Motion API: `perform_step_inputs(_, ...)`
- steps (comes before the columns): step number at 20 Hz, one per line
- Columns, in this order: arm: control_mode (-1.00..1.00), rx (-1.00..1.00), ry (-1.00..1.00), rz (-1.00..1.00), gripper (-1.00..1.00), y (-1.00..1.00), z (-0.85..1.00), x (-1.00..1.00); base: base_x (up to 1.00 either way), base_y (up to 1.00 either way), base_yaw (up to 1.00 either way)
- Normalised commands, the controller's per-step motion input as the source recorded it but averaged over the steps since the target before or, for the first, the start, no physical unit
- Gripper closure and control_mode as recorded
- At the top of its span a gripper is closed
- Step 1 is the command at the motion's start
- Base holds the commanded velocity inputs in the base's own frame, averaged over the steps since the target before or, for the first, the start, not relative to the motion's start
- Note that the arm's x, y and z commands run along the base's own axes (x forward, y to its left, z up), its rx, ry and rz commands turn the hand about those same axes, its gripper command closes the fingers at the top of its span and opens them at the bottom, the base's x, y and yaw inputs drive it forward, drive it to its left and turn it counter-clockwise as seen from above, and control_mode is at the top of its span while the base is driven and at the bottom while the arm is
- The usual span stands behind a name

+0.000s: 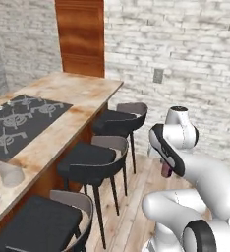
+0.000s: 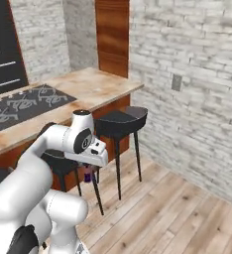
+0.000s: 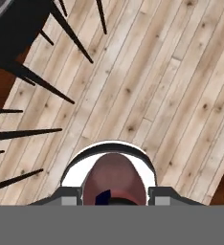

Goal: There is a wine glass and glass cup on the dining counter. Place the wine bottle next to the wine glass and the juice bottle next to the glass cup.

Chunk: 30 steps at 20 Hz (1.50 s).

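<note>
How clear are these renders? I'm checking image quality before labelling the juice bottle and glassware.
Left base view: even, soft light; the glass cup looks washed-out against the dining counter. Right base view: juice bottle tiny, shaded under the hand. Hand view: bottle close, cropped, slightly soft; stool legs stretched into spikes.

Your left base view sits behind the arm (image 1: 195,182), looking forward and down along the counter (image 1: 82,93) with its cooktop (image 1: 23,120) and the stools (image 1: 90,165). Your right base view looks from the other side at the same counter (image 2: 95,87), cooktop (image 2: 29,101) and a stool (image 2: 120,121), toward the brick wall (image 2: 197,74). Your hand view points straight down, close over the bottle (image 3: 115,179), with plank floor (image 3: 162,81) and stool legs (image 3: 61,28) below.
</note>
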Motion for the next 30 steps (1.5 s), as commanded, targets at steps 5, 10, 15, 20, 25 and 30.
perform_step_inputs(5,1.0,0.0,0.0,0.0,1.0,0.0,0.0,0.0,0.4,-0.02,0.68)
perform_step_inputs(10,1.0,0.0,0.0,0.0,1.0,0.0,0.0,0.0,0.43,-0.09,0.55)
perform_step_inputs(15,1.0,0.0,0.0,0.0,1.0,0.0,0.0,0.0,0.46,-0.14,0.47)
perform_step_inputs(20,1.0,0.0,0.0,0.0,1.0,0.0,0.0,0.0,0.51,-0.11,0.47)
perform_step_inputs(25,1.0,0.0,0.0,0.0,1.0,0.0,0.0,0.0,0.45,-0.28,0.29)
perform_step_inputs(30,1.0,0.0,0.0,0.0,1.0,0.0,0.0,0.0,0.39,-0.39,0.2)
